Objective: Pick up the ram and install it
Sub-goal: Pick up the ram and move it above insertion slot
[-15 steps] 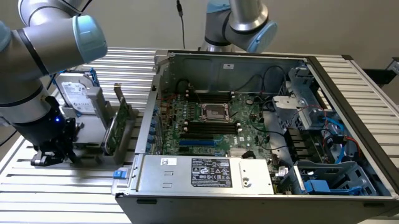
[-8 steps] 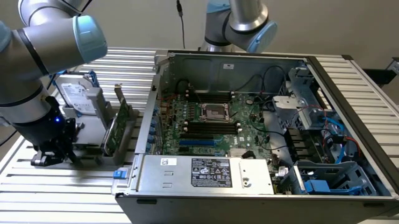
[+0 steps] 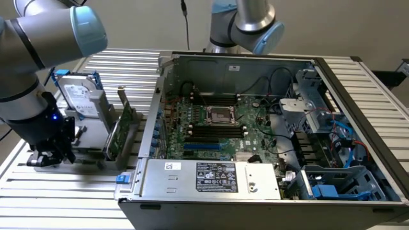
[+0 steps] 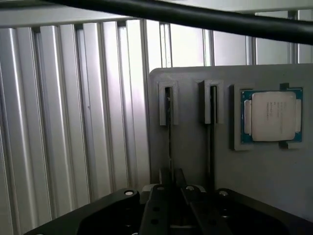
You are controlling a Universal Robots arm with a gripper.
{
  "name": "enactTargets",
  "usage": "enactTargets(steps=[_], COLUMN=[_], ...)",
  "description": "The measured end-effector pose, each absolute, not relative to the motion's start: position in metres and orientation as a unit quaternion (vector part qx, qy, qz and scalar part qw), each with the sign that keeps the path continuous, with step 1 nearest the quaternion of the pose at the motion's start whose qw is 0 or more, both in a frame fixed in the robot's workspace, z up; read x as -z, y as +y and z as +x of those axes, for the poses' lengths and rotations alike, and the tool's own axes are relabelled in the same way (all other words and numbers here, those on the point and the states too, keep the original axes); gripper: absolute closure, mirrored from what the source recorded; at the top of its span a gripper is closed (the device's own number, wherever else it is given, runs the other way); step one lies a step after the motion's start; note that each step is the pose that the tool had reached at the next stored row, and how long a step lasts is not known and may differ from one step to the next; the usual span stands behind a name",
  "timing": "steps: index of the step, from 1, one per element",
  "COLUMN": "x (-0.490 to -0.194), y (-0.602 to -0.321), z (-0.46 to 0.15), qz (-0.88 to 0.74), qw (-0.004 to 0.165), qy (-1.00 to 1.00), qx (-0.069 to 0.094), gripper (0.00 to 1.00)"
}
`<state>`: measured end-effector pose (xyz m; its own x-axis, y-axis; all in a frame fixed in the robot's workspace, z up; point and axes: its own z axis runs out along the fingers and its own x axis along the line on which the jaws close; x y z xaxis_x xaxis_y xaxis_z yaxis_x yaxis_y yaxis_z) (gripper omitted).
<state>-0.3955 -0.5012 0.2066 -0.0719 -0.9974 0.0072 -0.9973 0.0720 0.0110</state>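
Observation:
The ram (image 4: 169, 139) stands on edge in a slot of the grey holder (image 4: 190, 147), seen edge-on as a thin dark strip. A second such strip (image 4: 211, 137) stands in the neighbouring slot. My gripper (image 4: 172, 180) has its black fingers (image 4: 157, 200) drawn together on either side of the first strip, shut on the ram, which still sits in its slot. In the exterior view the gripper (image 3: 51, 154) is down at the holder at the exterior view's left, beside the open computer case (image 3: 255, 62).
A silver processor chip (image 4: 271, 116) lies in the holder beside the slots. A green expansion card (image 3: 121, 129) and a hard drive (image 3: 80, 98) stand upright close to the arm. Black motherboard slots (image 3: 217, 130) lie inside the case. A second arm (image 3: 246, 24) stands behind the case.

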Motion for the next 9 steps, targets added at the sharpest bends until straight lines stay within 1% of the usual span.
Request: enactTargets(steps=[9], x=[-0.247], y=[-0.501], z=[-0.396], qz=[0.681], qw=[0.006], qy=[-0.732], qx=[0.002], gripper=[0.85])
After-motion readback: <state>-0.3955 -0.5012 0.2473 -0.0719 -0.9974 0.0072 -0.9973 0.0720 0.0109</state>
